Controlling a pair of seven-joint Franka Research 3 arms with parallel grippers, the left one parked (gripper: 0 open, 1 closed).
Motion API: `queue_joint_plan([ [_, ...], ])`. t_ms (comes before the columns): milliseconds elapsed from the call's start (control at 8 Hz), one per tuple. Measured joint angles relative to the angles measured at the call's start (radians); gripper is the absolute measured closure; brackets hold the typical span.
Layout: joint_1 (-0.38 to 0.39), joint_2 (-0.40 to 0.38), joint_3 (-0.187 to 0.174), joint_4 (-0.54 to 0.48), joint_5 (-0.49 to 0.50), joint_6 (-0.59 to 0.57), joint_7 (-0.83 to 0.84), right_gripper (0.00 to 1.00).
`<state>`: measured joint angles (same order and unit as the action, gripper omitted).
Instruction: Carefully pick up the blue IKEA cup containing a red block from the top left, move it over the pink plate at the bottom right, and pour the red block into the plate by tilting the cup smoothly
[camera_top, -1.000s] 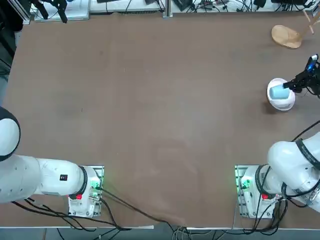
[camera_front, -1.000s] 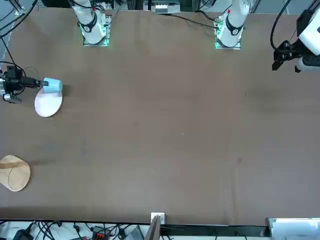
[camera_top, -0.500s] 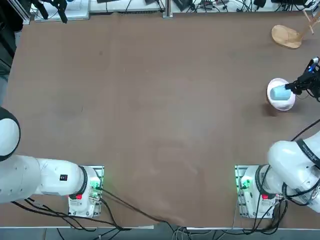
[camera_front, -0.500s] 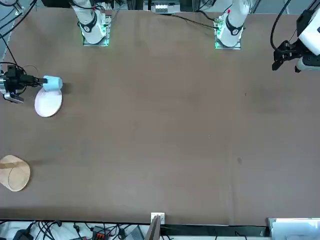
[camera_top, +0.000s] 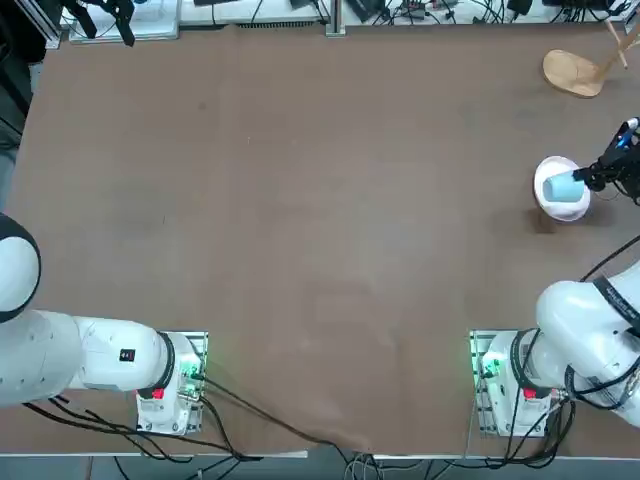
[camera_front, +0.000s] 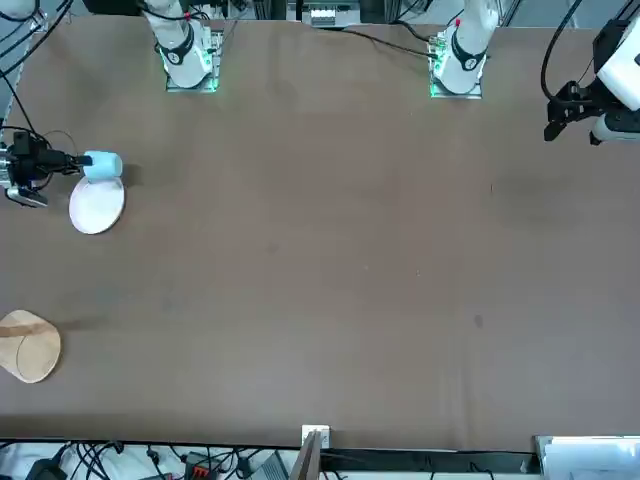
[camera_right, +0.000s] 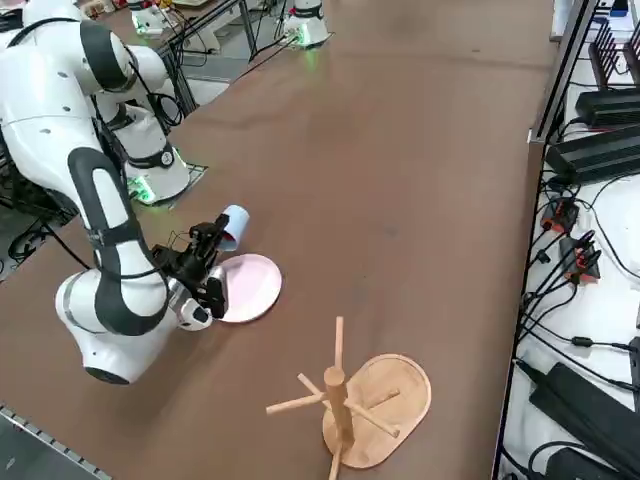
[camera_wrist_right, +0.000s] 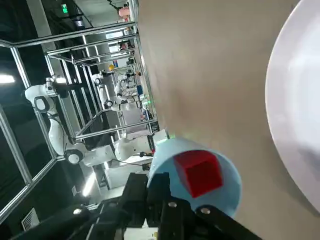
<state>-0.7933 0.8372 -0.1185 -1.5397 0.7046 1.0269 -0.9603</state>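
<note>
Blue IKEA cup (camera_wrist_right: 225, 172), smooth rounded plastic, is held tipped on its side above the pink plate (camera_right: 252, 287), a glossy shallow disc on the matte brown bench (camera_front: 330, 260). Its rim is pinched between the fingers of the right gripper (camera_wrist_right: 159, 186), which is stretched out sideways. Only in the wrist view is the cube-shaped red block (camera_wrist_right: 199, 172) seen, inside the cup.

I count one blue cup (camera_wrist_right: 225, 175) at my claw (camera_top: 583, 176), one red block (camera_wrist_right: 199, 172) inside that cup, one pink plate (camera_right: 250, 288) just beside my claw, one wooden rack (camera_right: 375, 410) farther off from it, and one worktop (camera_top: 300, 220) beneath them all.
</note>
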Motion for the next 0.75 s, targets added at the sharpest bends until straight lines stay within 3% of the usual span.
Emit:
queue_joint_plan([
  [750,-0.007,0.062,0.004,0.062,0.022,-0.101,-0.011,0.97],
])
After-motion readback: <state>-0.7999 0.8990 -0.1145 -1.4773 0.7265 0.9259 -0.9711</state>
